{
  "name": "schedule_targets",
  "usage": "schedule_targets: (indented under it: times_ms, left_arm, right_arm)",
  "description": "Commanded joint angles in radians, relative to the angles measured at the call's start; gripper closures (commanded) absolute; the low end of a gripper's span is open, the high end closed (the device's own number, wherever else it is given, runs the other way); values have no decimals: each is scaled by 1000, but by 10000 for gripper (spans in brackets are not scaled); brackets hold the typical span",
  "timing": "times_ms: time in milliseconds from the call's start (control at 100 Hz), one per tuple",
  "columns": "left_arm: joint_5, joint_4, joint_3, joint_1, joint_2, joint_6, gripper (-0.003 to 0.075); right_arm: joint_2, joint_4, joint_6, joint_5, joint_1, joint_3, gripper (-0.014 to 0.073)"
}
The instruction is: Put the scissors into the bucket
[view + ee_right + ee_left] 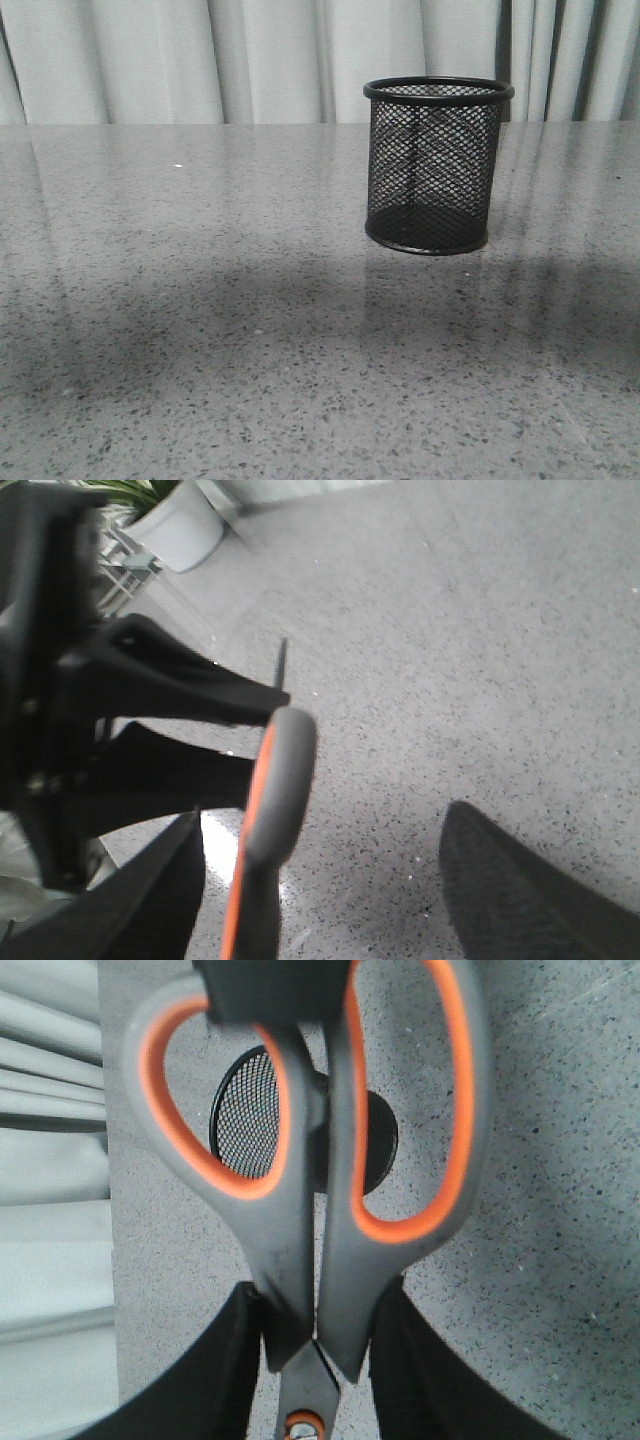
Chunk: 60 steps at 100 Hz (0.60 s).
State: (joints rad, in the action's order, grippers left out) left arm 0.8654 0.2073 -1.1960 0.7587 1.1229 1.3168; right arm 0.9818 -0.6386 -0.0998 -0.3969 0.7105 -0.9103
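Looking down from the left wrist, we see our left pincer [312, 1360] clamped on the grey scissors with orange-lined handle loops [310, 1160], held just below the loops, up away from the small black wire-mesh cylindrical bucket [250, 1110]. In the front view, that bucket [437, 165] stands upright on the speckled grey stone tabletop [200, 330], right of centre. Our right pincer [320, 880] is spread open beside the scissors.
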Motion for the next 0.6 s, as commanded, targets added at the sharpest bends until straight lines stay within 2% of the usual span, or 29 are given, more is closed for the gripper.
schedule_targets:
  times_ms: [0, 130, 190, 270, 360, 480, 590]
  left_arm:
    - [-73, 29, -28, 11, -23, -14, 640]
    - [-73, 41, -28, 11, -23, -14, 640]
    - [-73, 50, -28, 11, -23, -14, 640]
    - [-73, 66, -28, 11, -23, -14, 639]
    - [-82, 112, -28, 11, -23, -14, 636]
    - [-104, 221, -28, 11, -23, -48, 627]
    - [-144, 330, -28, 11, -27, -66, 514]
  right_arm:
    - [32, -42, -16, 48, 3, -49, 144]
    - [74, -82, -16, 71, 3, -53, 147]
    - [86, -82, -16, 76, 3, -53, 183]
    - [96, -89, -16, 69, 3, -53, 347]
    - [100, -91, -37, 52, 3, -53, 666]
    - [100, -97, -52, 31, 3, -53, 659]
    - [100, -97, -52, 17, 3, -53, 659]
